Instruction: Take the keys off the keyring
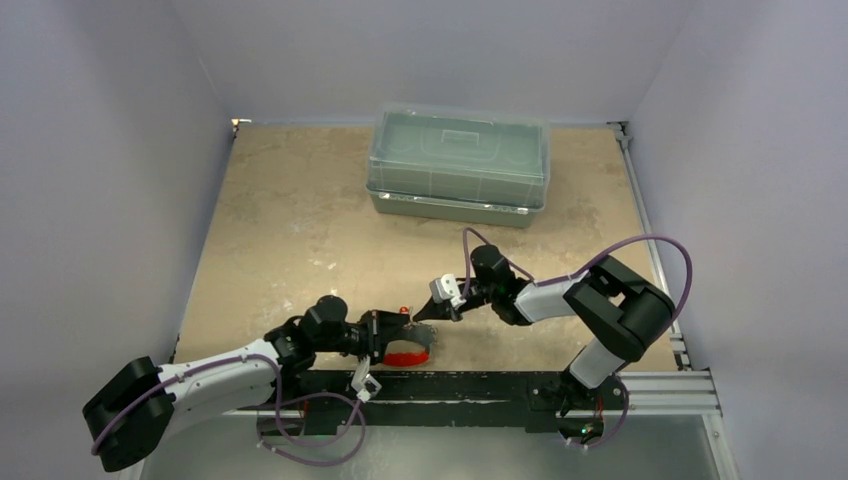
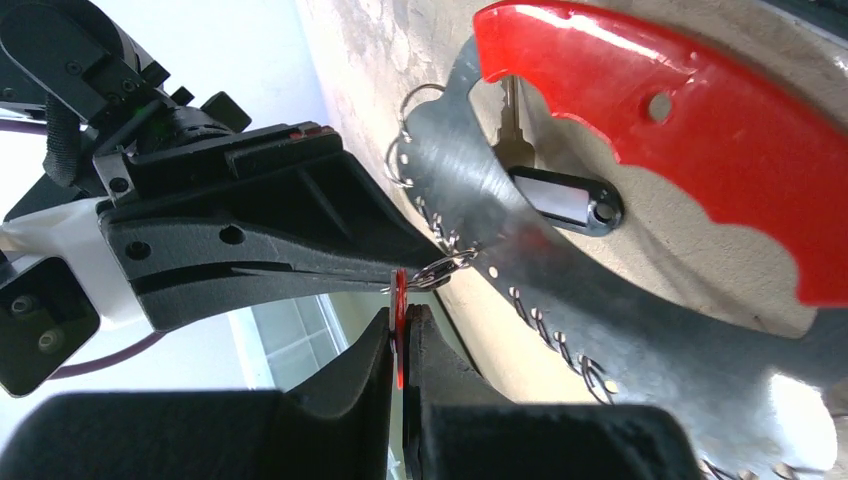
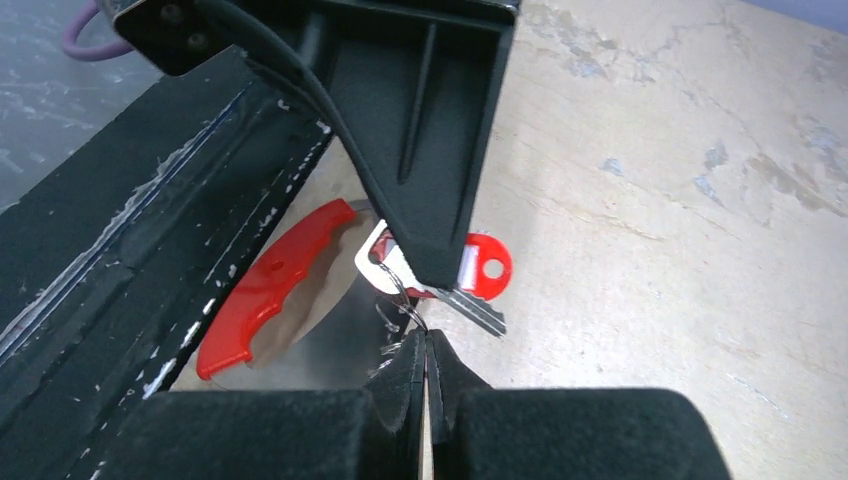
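The left gripper (image 2: 402, 318) is clamping nearly shut on the red-headed key (image 3: 505, 265), which is showing edge-on at the lower centre of the left wrist view. The right gripper (image 3: 425, 348) is holding its fingers fully together and appears to be pinching the thin metal loop (image 3: 405, 300) just beside that key. The keyring holder (image 2: 700, 150) — red crescent edge, pale face — is sitting at the lower centre of the top view, on or just above the table (image 1: 300, 220).

To do this step well, the right gripper should be steadying the loop while the left is working the key's head along the wire toward its split — not tugging straight out.

No brand or writing is readable. The black-framed tag (image 2: 565, 198) is showing a blank white insert.
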You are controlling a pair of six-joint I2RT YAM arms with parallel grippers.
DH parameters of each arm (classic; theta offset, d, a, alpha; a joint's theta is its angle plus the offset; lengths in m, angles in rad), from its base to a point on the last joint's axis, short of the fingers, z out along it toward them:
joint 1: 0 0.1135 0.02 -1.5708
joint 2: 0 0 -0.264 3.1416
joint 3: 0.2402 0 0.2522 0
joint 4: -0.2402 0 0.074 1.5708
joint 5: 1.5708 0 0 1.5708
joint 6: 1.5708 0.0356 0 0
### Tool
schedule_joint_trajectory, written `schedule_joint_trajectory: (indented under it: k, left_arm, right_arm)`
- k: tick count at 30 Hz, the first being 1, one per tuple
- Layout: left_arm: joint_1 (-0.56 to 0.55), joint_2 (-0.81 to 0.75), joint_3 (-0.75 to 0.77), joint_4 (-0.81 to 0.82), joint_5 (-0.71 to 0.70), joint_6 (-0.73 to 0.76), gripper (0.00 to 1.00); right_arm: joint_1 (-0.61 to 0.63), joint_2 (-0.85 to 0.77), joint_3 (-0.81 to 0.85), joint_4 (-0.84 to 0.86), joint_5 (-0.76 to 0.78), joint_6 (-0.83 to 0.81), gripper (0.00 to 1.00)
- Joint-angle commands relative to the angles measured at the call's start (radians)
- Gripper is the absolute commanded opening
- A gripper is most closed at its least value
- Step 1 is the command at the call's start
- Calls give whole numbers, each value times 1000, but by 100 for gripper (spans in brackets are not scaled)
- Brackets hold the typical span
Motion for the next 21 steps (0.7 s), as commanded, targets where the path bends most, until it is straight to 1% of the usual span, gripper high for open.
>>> schedule_joint_trajectory:
  k: [1, 15, 21]
  left_arm:
    - [-2, -11, 16, -1, 39, 11, 0]
    - [0, -16, -4, -23, 15, 16, 0]
    - [-1, -33, 1, -32, -24, -35, 0]
  right_arm:
    - [-27, -16, -7, 100, 25, 81, 0]
    - [-81, -33, -30, 136, 9, 114, 0]
    - [-127, -42, -20, 115, 17, 129, 0]
